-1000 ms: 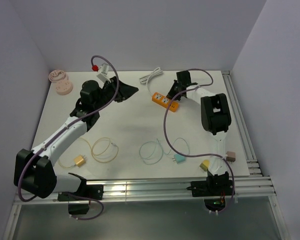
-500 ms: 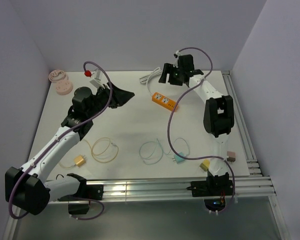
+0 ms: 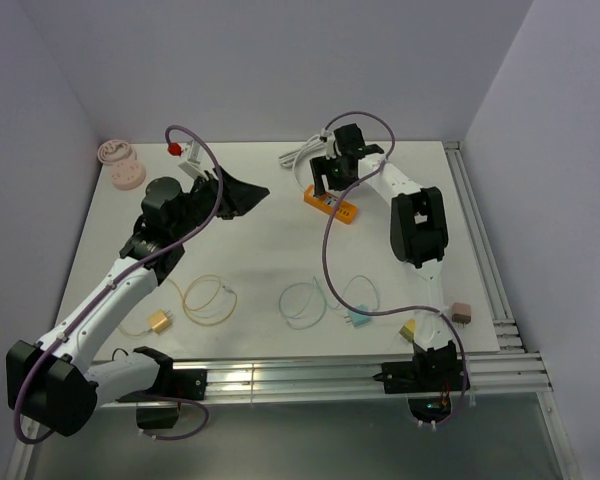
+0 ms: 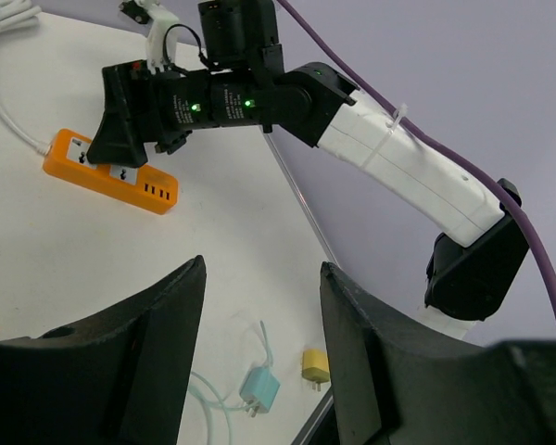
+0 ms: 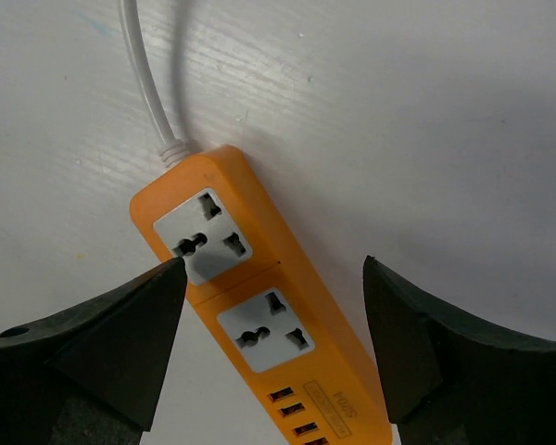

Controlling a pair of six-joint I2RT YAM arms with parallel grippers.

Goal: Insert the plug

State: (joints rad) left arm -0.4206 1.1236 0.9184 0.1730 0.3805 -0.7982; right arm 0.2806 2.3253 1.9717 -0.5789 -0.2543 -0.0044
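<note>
While left gripper [image 4: 261,271] and right gripper [image 5: 273,269] gape empty, the teal plug [image 4: 259,391] looks light, rigid: pinch its body

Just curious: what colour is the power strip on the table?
Orange with grey socket faces; the power strip shows best in the right wrist view.

White table [image 3: 250,260], orange power strip [image 3: 332,203] at back, pink coil [image 3: 121,165] far left, yellow plug [image 3: 160,321], teal plug [image 3: 357,318]

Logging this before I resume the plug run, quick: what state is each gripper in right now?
Left gripper: open, holding nothing.
Right gripper: open, holding nothing, over the orange power strip.
</note>
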